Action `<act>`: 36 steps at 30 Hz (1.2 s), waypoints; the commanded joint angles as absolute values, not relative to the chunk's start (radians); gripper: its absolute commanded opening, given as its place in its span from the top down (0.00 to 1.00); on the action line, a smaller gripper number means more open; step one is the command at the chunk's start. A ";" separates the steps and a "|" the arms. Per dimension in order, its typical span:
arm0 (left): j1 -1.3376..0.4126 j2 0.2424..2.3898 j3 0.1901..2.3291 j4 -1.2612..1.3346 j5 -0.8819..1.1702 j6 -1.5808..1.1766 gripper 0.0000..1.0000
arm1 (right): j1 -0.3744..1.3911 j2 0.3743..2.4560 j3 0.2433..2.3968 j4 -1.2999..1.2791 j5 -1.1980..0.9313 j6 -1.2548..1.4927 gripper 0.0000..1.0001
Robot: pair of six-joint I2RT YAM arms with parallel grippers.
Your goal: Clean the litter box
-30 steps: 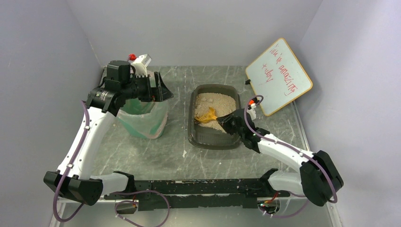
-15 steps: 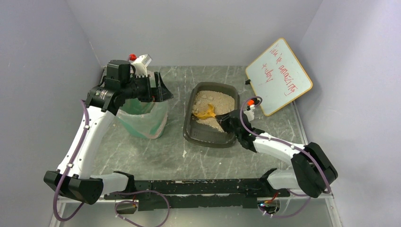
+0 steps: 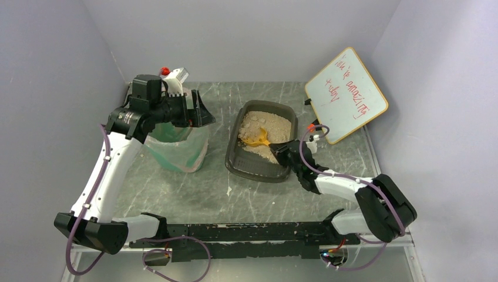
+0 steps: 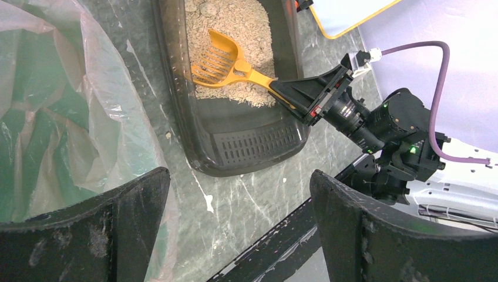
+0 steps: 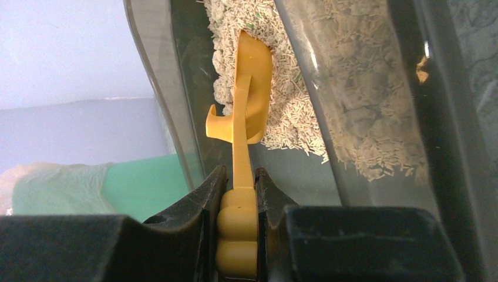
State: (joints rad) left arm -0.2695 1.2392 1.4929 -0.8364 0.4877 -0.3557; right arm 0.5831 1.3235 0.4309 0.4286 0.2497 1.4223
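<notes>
Partly hidden: scoop (image 5: 242,141) handle, pinched in right jaws.

A green bin (image 3: 173,154) stands on the left side of the grey table (image 3: 194,188). A clear bag (image 4: 70,88) lines it and hangs over its rim. A white board (image 3: 346,94) with red writing leans at the back right. Between them is an orange scoop (image 4: 220,59) with slots. A small white scrap (image 3: 228,191) lies on the table.
</notes>
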 commanded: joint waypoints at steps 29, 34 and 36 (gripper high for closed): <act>-0.268 1.200 1.492 -0.802 0.516 -0.328 0.08 | 0.535 1.339 0.657 0.117 0.338 0.980 1.00; -0.269 1.208 1.492 -0.805 0.520 -0.319 0.08 | 0.539 1.395 0.619 0.231 0.277 1.011 1.00; -0.270 1.213 1.495 -0.807 0.523 -0.316 0.08 | 0.537 1.420 0.602 0.285 0.267 1.023 1.00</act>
